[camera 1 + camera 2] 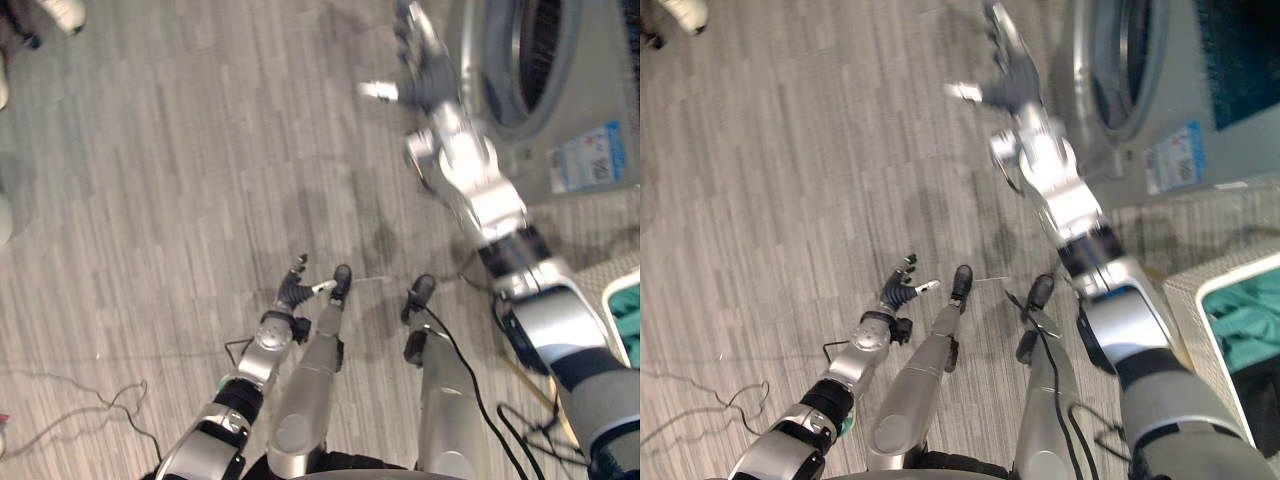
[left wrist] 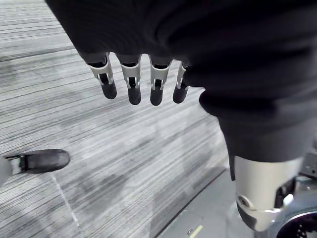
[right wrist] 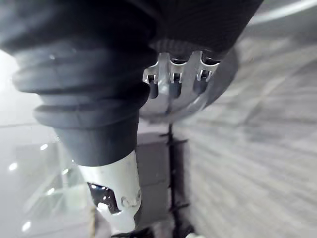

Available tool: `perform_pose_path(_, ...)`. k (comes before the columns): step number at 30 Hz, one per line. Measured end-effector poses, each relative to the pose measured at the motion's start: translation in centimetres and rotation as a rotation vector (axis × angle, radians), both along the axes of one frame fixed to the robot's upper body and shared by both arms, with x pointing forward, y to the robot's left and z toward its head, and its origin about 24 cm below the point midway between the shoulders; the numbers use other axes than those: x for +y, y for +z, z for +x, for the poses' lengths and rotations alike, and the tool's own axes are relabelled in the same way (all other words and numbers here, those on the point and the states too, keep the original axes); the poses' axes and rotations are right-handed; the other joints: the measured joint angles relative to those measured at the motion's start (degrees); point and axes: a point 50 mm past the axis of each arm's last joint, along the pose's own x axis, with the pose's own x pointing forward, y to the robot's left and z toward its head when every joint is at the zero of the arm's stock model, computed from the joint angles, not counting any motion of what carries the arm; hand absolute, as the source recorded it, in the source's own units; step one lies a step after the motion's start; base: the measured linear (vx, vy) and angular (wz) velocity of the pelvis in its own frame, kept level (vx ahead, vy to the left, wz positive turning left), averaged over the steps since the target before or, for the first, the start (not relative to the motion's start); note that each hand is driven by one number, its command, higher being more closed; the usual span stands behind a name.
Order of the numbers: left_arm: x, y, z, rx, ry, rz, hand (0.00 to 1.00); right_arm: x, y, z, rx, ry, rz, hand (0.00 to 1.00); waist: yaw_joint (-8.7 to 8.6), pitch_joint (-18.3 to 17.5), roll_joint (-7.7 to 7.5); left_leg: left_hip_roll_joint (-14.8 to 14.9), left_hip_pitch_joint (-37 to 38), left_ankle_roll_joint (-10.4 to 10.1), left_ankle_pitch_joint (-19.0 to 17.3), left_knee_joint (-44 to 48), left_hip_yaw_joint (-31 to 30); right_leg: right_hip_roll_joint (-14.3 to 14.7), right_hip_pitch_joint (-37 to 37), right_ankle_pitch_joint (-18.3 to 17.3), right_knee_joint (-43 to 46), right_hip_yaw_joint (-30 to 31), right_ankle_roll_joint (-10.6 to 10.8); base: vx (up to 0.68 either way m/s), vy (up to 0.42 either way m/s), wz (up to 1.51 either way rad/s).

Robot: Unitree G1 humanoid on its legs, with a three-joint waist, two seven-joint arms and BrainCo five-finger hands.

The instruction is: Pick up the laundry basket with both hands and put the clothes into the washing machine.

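Hands empty, laundry basket (image 1: 1196, 292) standing at the robot's right.
The right hand (image 1: 432, 72) is raised with fingers spread and thumb out, holding nothing, just beside the round door opening (image 1: 540, 50) of the washing machine (image 1: 600, 90). The left hand (image 1: 293, 290) hangs low over the grey floor, fingers straight and relaxed, thumb apart, also holding nothing. Teal clothes (image 1: 1250, 320) lie inside the basket, well apart from both hands.

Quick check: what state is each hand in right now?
Left hand: open, holding nothing.
Right hand: open, holding nothing, near the washing machine.
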Motion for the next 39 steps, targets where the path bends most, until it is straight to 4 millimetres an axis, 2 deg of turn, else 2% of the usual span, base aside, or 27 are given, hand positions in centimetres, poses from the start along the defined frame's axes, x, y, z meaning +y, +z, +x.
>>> perform_pose_path(1,0.7,1.4,0.9,-0.043,0.014,0.018,0.0,0.2,-1.5,-0.6,0.043,0.009,0.004,0.0,-0.81,-0.02,-0.67,0.18,0.01,0.0,-0.03,-0.01,0.71,0.37,0.03,0.21,-0.77,0.58,0.29,-0.02,-0.028,-0.39)
perform_pose_path(2,1.8,4.2,2.6,-0.109,0.03,0.065,0.0,0.8,-4.2,-1.8,0.12,0.033,0.018,0.0,-1.75,-0.05,-1.98,0.31,-0.12,0.02,-0.05,-0.06,1.68,1.09,0.06,1.3,-2.47,1.57,0.3,-0.03,-0.021,-0.37)
perform_pose_path(4,3.6,7.3,4.3,-0.167,0.065,0.13,0.0,1.5,-6.5,-3.1,0.188,0.058,0.03,0.0,-2.58,-0.09,-3.3,0.54,-0.57,0.12,-0.12,-0.05,2.66,1.74,0.05,2.44,-4.24,2.27,0.53,-0.03,-0.013,-0.33)
perform_pose_path(7,8.3,14.1,6.4,-0.262,0.188,0.266,0.0,2.9,-10.1,-5.5,0.294,0.084,0.044,0.0,-5.63,-0.04,-5.98,1.18,-2.0,0.58,-0.47,-0.04,4.56,2.4,-0.37,5.16,-7.79,3.39,0.6,-0.01,-0.016,-0.28)
perform_pose_path(8,9.5,16.8,6.6,-0.308,0.226,0.296,0.0,2.6,-11.2,-6.5,0.328,0.071,0.045,0.0,-5.82,-0.22,-6.93,1.19,-2.85,0.67,-0.55,-0.01,5.69,2.57,-1.23,6.08,-8.82,4.44,0.98,0.01,0.008,-0.39)
perform_pose_path(9,10.0,19.4,6.7,-0.368,0.248,0.31,0.0,2.2,-11.4,-7.2,0.33,0.054,0.055,0.0,-5.72,-0.19,-7.39,1.15,-3.94,0.73,-0.59,0.06,6.58,2.69,-2.15,7.08,-10.04,5.45,0.93,0.01,0.012,-0.39)
perform_pose_path(10,10.2,20.6,6.6,-0.398,0.256,0.314,0.0,1.9,-11.5,-7.7,0.327,0.042,0.061,0.0,-5.71,-0.17,-7.49,1.15,-4.55,0.74,-0.6,0.14,7.23,2.72,-2.59,7.56,-10.59,5.75,1.18,0.02,0.017,-0.29)
perform_pose_path(12,10.3,24.2,6.4,-0.489,0.286,0.308,0.0,1.4,-10.4,-8.7,0.262,0.015,0.107,0.0,-5.68,-0.19,-8.32,1.29,-7.04,0.72,-0.65,1.14,8.82,2.95,-4.27,9.3,-12.52,6.79,0.72,0.03,0.017,-0.24)
perform_pose_path(16,8.9,25.9,6.5,-0.534,0.258,0.293,0.0,0.8,-7.5,-9.5,0.111,-0.037,0.175,0.0,-6.01,-0.24,-10.15,2.5,-11.13,0.51,-4.36,7.43,10.82,3.67,-5.63,10.47,-13.24,7.81,0.22,-0.01,0.019,-0.23)
perform_pose_path(17,8.8,26.8,6.5,-0.545,0.263,0.286,0.0,0.6,-6.5,-10.0,0.056,-0.054,0.196,0.0,-5.87,-0.12,-11.24,3.45,-12.87,0.47,-6.06,10.47,12.2,4.14,-6.34,10.62,-13.24,8.46,0.2,-0.03,0.009,-0.26)
perform_pose_path(19,8.2,27.8,6.4,-0.58,0.255,0.276,0.0,0.0,-5.7,-10.8,0.012,-0.086,0.215,0.0,-5.94,-0.1,-11.51,4.83,-15.93,0.56,-8.16,14.62,13.01,4.79,-7.51,10.78,-13.25,8.49,0.4,-0.04,-0.002,-0.21)
perform_pose_path(21,8.3,28.4,6.3,-0.59,0.266,0.253,0.0,-0.5,-5.9,-11.3,0.017,-0.118,0.219,0.0,-5.92,-0.06,-11.59,6.22,-18.26,0.66,-9.67,18.07,13.98,5.39,-8.33,10.93,-13.25,8.48,0.58,-0.04,-0.012,-0.14)
perform_pose_path(24,9.4,29.1,5.8,-0.605,0.338,0.195,0.0,-0.7,-6.5,-12.3,0.039,-0.134,0.226,0.0,-5.72,-0.03,-11.65,7.63,-20.31,0.88,-11.37,21.43,14.88,6.0,-9.09,10.96,-13.17,8.64,0.61,-0.02,-0.016,-0.12)
perform_pose_path(28,10.2,29.4,5.5,-0.619,0.391,0.171,0.0,-0.9,-6.4,-13.0,0.023,-0.143,0.258,0.0,-5.53,-0.03,-11.65,7.85,-20.58,1.06,-11.97,22.55,14.98,5.92,-9.08,10.9,-12.79,8.69,0.68,0.0,-0.004,-0.02)
perform_pose_path(32,11.4,30.2,4.2,-0.69,0.432,0.125,0.0,-0.5,-6.1,-13.2,0.002,-0.144,0.301,0.0,-4.88,-0.03,-11.65,7.81,-19.41,1.16,-12.01,22.6,15.05,5.7,-8.82,9.84,-10.75,8.53,1.22,0.01,-0.006,0.01)
perform_pose_path(34,11.7,28.4,3.8,-0.688,0.438,0.143,0.0,-0.3,-6.1,-13.2,0.002,-0.149,0.309,0.0,-4.66,-0.03,-11.64,7.43,-16.49,1.15,-11.99,21.71,15.2,5.31,-7.24,8.28,-8.84,8.5,0.74,0.04,-0.02,0.07)
perform_pose_path(36,12.0,23.6,3.9,-0.595,0.423,0.163,0.0,-0.4,-6.1,-13.3,0.001,-0.172,0.308,0.0,-4.32,-0.06,-11.62,6.82,-11.0,1.15,-12.0,20.2,15.34,4.7,-3.81,5.42,-5.56,8.22,0.43,0.05,-0.014,0.16)
perform_pose_path(37,11.9,22.2,3.8,-0.568,0.416,0.159,0.0,-0.5,-6.1,-13.3,-0.002,-0.18,0.3,0.0,-4.22,-0.11,-11.59,6.56,-9.69,1.15,-12.0,19.8,15.4,4.46,-3.09,4.65,-4.55,8.08,0.57,0.05,-0.011,0.21)
perform_pose_path(39,11.3,15.8,3.1,-0.442,0.392,0.117,0.0,-0.6,-5.4,-13.3,-0.035,-0.202,0.281,0.0,-3.88,-0.64,-11.59,5.7,-5.13,1.25,-12.09,18.49,15.75,3.44,-0.82,1.62,-0.85,7.97,0.71,0.07,-0.006,0.17)
